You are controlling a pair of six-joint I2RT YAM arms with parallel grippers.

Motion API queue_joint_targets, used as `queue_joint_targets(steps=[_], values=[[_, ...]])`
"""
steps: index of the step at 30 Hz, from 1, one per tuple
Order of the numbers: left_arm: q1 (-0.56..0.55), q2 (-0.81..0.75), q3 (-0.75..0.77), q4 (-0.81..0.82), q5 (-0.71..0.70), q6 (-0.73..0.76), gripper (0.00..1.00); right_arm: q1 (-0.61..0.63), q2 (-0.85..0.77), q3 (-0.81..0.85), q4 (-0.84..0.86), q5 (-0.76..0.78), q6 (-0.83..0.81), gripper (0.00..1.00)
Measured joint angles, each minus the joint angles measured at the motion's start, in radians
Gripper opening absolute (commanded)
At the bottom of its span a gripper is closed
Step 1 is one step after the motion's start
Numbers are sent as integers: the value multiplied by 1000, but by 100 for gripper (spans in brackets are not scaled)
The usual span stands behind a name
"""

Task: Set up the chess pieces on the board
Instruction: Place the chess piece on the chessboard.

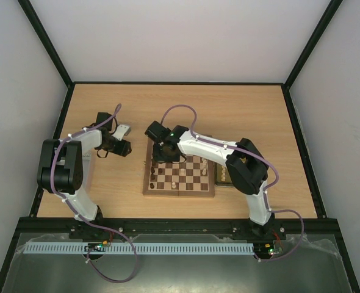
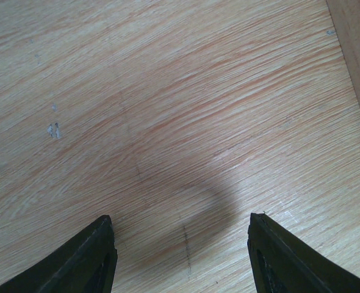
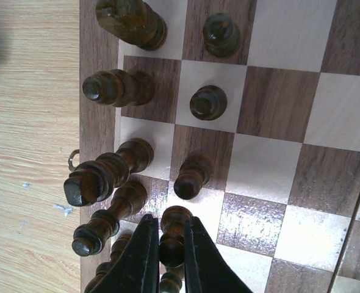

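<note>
The board [image 1: 195, 190] lies at the table's middle, with pale chess pieces [image 1: 181, 182] scattered from its middle to its right and dark ones along its left edge. In the right wrist view several dark chess pieces [image 3: 207, 102] stand on the board [image 3: 271, 104] near its left rim. My right gripper [image 3: 169, 221] is shut on a dark pawn [image 3: 174, 232] that stands upright among them, on a square in the second row in from that rim. My left gripper [image 2: 181, 223] hangs open over bare table, left of the board, with nothing between its fingers [image 2: 97, 256].
A yellowish tray [image 1: 224, 176] sits against the board's right side, mostly hidden under my right arm. Dark pieces crowd close to the left of the held pawn [image 3: 104, 177]. A small metal clasp [image 3: 74, 160] sticks out of the board's left rim. Black frame rails edge the table [image 1: 296, 140].
</note>
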Motion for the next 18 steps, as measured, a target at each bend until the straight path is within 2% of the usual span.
queue_joint_targets(steps=[18], values=[[0, 0, 0, 0, 0, 0, 61, 5, 23, 0, -1, 1, 0, 7]])
